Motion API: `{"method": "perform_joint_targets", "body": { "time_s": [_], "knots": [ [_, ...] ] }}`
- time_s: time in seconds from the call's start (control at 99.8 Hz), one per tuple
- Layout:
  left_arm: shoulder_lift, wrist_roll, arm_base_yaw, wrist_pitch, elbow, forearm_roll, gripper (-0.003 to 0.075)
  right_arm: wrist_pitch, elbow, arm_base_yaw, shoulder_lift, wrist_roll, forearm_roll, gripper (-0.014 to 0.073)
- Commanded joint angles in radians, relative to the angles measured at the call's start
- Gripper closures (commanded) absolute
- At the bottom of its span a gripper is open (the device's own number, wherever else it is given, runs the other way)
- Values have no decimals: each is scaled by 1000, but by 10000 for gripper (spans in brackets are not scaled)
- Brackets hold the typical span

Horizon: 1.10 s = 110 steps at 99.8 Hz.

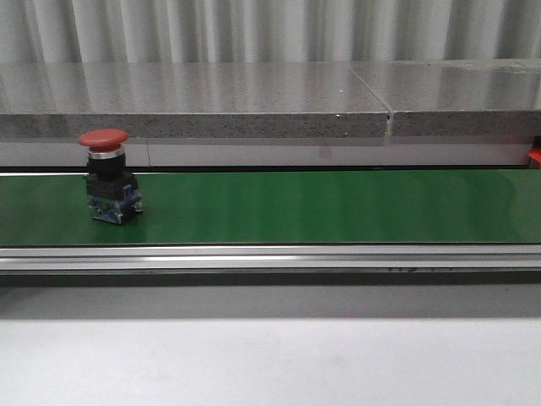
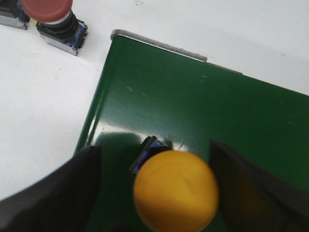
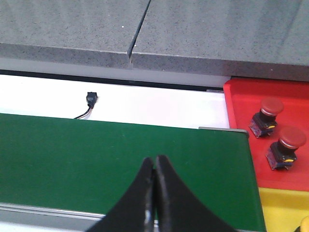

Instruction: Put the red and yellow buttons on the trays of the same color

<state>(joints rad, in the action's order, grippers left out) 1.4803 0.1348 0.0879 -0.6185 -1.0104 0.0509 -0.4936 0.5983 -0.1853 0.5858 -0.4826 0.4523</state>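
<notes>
A green belt runs below a grey stone ledge and carries a red button, the left jaws stand apart around a yellow button, and the right jaws are pressed together beside the red tray.

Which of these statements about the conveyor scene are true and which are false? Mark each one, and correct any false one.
1. A red button stands upright on the green belt in the front view. True.
2. The right gripper is wide open. False: its fingers are closed together over the belt, with nothing between them.
3. The red tray holds two red buttons. True.
4. The yellow button sits between the fingers of the left gripper. True, though the left wrist view does not show whether the fingers touch it.
5. The yellow button already lies on the yellow tray. False: it is on the green belt.
</notes>
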Motion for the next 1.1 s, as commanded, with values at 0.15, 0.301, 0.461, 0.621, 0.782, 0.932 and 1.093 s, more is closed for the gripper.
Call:
{"method": "perform_joint_targets", "body": {
  "time_s": [0.15, 0.301, 0.461, 0.621, 0.782, 0.932, 1.093],
  "knots": [
    [-62, -7, -18, 59, -23, 22, 44, 59, 23, -1, -3, -7, 14, 675],
    [-135, -36, -52, 89, -23, 19, 71, 59, 23, -1, -3, -7, 14, 675],
    [-239, -48, -109, 93, -21, 8, 84, 59, 23, -1, -3, -7, 14, 675],
    [-365, -48, -181, 102, 6, -42, 84, 59, 23, -1, -3, -7, 14, 675],
    [-517, -48, -250, 161, 107, -56, 84, 59, 23, -1, -3, -7, 14, 675],
    [-679, -48, -287, 238, 247, -63, 84, 59, 23, -1, -3, -7, 14, 675],
    [-856, -48, -292, 259, 383, -68, 84, 59, 23, -1, -3, -7, 14, 675]
  ]
}}
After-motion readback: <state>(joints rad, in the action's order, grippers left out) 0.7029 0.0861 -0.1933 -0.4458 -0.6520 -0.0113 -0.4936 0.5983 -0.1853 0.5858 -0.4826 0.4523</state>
